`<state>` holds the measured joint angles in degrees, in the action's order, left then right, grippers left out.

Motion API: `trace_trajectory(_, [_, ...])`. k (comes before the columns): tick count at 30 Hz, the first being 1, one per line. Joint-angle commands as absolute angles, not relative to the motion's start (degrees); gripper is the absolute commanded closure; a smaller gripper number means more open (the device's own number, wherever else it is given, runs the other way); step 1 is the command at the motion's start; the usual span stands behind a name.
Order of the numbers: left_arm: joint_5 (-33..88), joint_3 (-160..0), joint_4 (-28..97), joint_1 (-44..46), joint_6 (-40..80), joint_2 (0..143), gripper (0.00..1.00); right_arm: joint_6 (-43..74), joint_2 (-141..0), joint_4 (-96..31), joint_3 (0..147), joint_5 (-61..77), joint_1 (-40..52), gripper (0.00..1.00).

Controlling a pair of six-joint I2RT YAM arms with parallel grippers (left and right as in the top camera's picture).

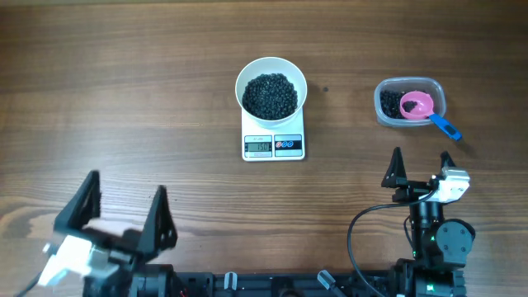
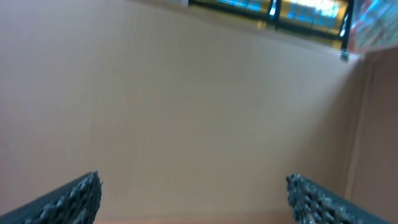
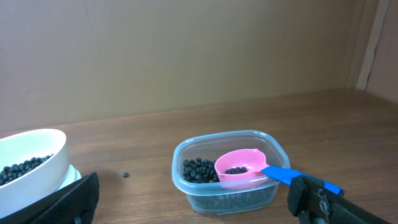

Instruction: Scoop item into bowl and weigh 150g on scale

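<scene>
We cannot read the digits on the small white rectangular kitchen scale point(image 1: 273, 153) from overhead: too small. The right wrist view's left edge cuts the round glossy white bowl point(image 3: 28, 163), which hides most of the scale. The left wrist view is blurred; its bottom edge crops the left gripper point(image 2: 193, 183).

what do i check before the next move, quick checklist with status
1. Bowl sits on the scale: ok.
2. Beads are in the bowl: ok, a dark heap inside.
3. Display shows the target weight: cannot tell, digits too small to read.
4. Scoop is parked: ok, it lies in the tub with its blue handle over the rim.
5. Left gripper is free: ok, open and empty, near the front edge.
6. Right gripper is free: ok, open and empty, just short of the tub.
</scene>
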<state>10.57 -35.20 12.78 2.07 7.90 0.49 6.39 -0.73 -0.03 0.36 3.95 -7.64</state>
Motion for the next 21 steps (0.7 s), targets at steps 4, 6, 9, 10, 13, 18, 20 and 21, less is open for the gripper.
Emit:
trace_trajectory(4, [10.83,-19.53,-5.58,1.80,8.10,0.25,0.00,6.13,-0.27,0.05,0.32,2.98,-7.46,0.00])
trace_trajectory(6, [10.81,-15.97,-10.98,1.80,8.10,0.25,0.00,6.15,-0.27,0.05,0.32,2.96,-7.46,0.00])
trace_trajectory(9, [10.83,-11.66,-17.52,1.80,8.10,0.25,0.00,6.15,-0.27,0.05,0.32,2.98,-7.46,0.00])
trace_trajectory(10, [10.81,-10.13,-19.86,1.80,8.10,0.25,0.00,6.13,-0.27,0.05,0.32,2.98,-7.46,0.00])
trace_trajectory(13, [10.83,-6.28,-25.69,1.80,8.10,0.25,0.00,6.15,-0.27,0.05,0.32,2.96,-7.46,0.00])
trace_trajectory(18, [10.83,-1.39,-32.60,1.80,8.10,0.25,0.00,6.15,-0.27,0.03,0.32,2.96,-7.46,0.00])
trace_trajectory(20, [10.83,-0.32,-33.74,1.80,8.08,0.25,0.00,6.15,-0.27,0.05,0.32,2.96,-7.46,0.00])
trace_trajectory(21, [10.83,-0.32,-33.21,1.80,8.10,0.25,0.00,6.15,-0.27,0.05,0.32,2.96,-7.46,0.00])
